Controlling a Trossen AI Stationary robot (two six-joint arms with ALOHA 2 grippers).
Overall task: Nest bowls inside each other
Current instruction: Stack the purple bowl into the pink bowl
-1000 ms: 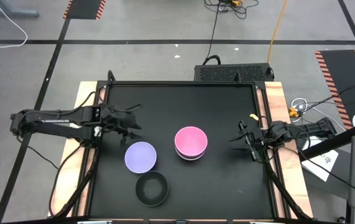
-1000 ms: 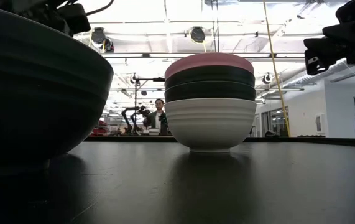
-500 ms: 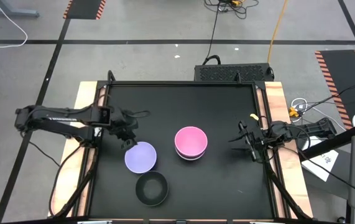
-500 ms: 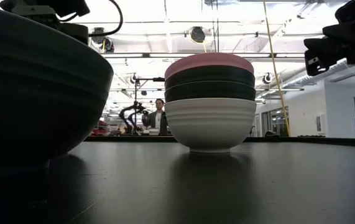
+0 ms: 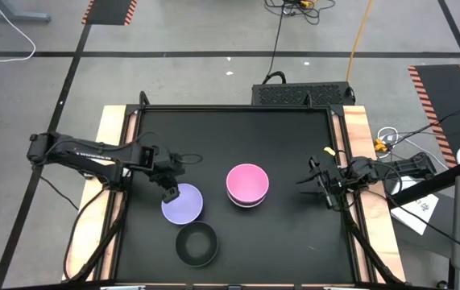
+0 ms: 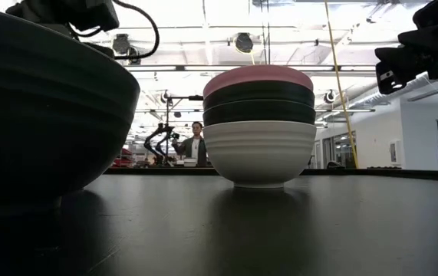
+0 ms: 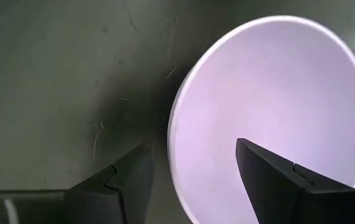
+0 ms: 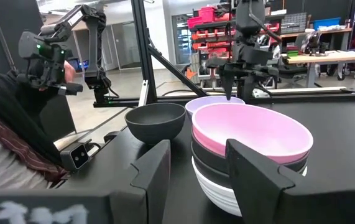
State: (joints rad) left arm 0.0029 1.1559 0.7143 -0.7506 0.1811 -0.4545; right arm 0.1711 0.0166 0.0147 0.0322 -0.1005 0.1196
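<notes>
Moving in, my left gripper (image 7: 189,171) now straddles, fingers spread, the round lavender plastic bowl's (image 5: 182,203) rim; closing shallow could probably flip it.

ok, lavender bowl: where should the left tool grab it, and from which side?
Probably the rim, from above. The lavender bowl sits upright and open on the table, its thin wall the only graspable edge. The left tool is open above its far-left rim, one finger over the inside and the other outside; that spot faces away from the black bowl.
</notes>
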